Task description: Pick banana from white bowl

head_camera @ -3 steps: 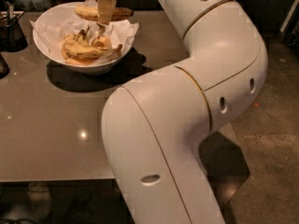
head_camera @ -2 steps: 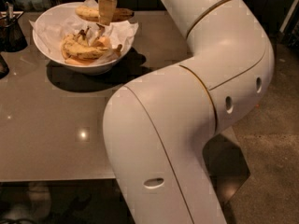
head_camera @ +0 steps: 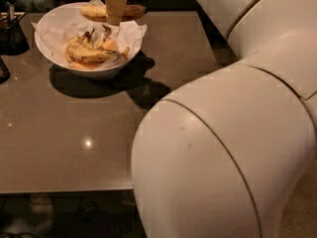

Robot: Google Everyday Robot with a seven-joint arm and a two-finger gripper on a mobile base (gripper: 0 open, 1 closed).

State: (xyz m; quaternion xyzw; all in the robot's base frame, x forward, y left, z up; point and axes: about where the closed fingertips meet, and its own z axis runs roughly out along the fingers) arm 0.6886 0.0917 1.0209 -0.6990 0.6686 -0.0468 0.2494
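Observation:
The white bowl (head_camera: 52, 53), lined with crinkled white paper, stands at the far left of the brown table. My gripper (head_camera: 115, 8) reaches down over the bowl's far rim and is shut on the banana (head_camera: 133, 10). The banana is long, yellow with brown patches, and lies level across the gripper, just above the rim. One finger (head_camera: 115, 11) covers the banana's middle. Shorter curved bananas (head_camera: 86, 54) lie inside the bowl below it.
A dark wire basket (head_camera: 11, 31) stands left of the bowl, and a dark object (head_camera: 2, 71) sits at the left edge. My white arm (head_camera: 223, 148) fills the right half of the view. The table's front edge (head_camera: 64, 190) runs along the bottom left.
The banana in the gripper has risen slightly and now sits higher against the bowl's far rim. My arm's elbow has swung closer and fills more of the view.

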